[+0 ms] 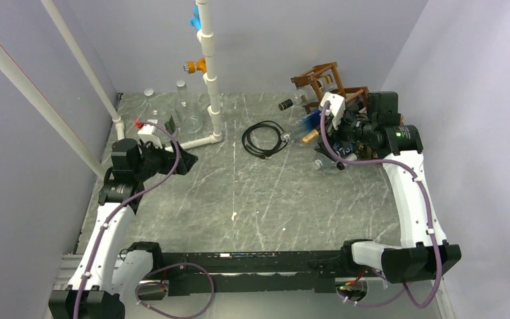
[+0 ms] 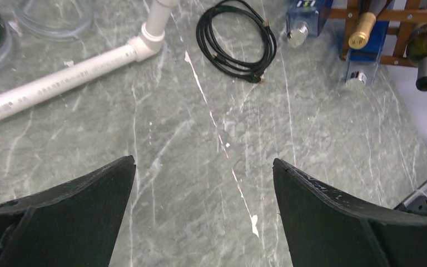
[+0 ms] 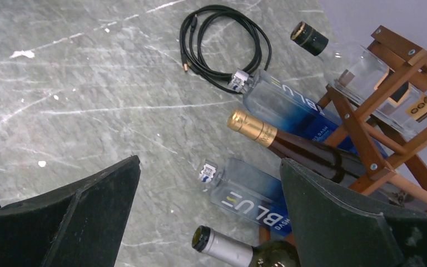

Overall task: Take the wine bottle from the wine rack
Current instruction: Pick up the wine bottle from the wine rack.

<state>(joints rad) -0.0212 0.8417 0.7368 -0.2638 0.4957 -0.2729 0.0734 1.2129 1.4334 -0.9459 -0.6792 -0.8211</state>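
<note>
Looking at the far right corner of the tabletop (image 1: 252,199), which arm is standing nearer to the wine rack (image 3: 386,105)?

The right one. The right gripper (image 3: 209,164) is hanging just before the rack with its fingers spread wide and holding nothing. The left gripper (image 2: 204,164) is also gaping wide and empty, but it is waiting well apart, near the left edge.

And where is the wine bottle (image 3: 306,151) lying?

It is resting in a low cell of the rack. Its body is going into the wooden frame, and its neck is sticking out toward the middle of the tabletop. So its long axis is running slantwise across the gap between the right fingers, I am thinking, not along it.

What are the things looking like?

The bottle is showing smooth brown glass and a gold foil cap (image 3: 251,128); I am expecting it to be slippery and round. The rack is showing reddish wood bars, joined with screws. Two blue bottles (image 3: 256,200) are lying close beside it, a green bottle (image 3: 239,253) with silver foil below, a clear bottle (image 3: 361,69) above, and a black cable (image 3: 225,41) is coiling on the grey veined stone.
</note>
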